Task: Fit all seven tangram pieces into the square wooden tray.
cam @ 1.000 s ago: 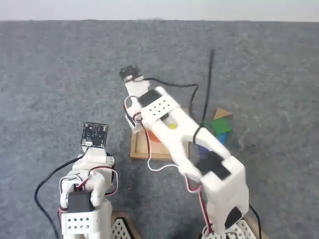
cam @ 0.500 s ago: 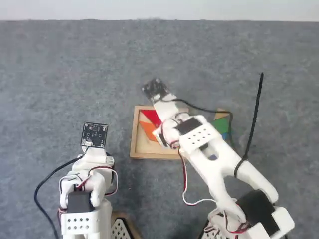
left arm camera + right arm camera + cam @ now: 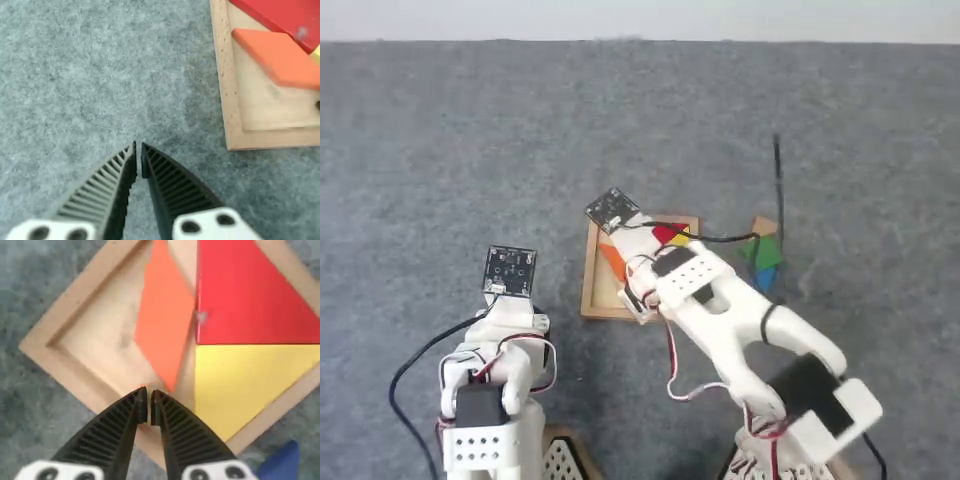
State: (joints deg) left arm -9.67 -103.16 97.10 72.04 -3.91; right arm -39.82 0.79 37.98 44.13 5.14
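Right gripper [image 3: 149, 402] has drawn back over the tray's [image 3: 80, 295] near rim, jaws shut and empty.
Orange piece [image 3: 165, 320] lies inside, centre frame; probably stiff, light, slick wood, best pinched across its long edges. Left gripper [image 3: 138, 150] is closed too.

Tray [image 3: 222, 75]: pale wood, smooth, matt. Inside tray, orange piece [image 3: 165, 315], red piece [image 3: 245, 295], yellow piece [image 3: 240, 380]: matt painted. Under tray, grey carpet [image 3: 100, 75]: rough fibrous cloth.
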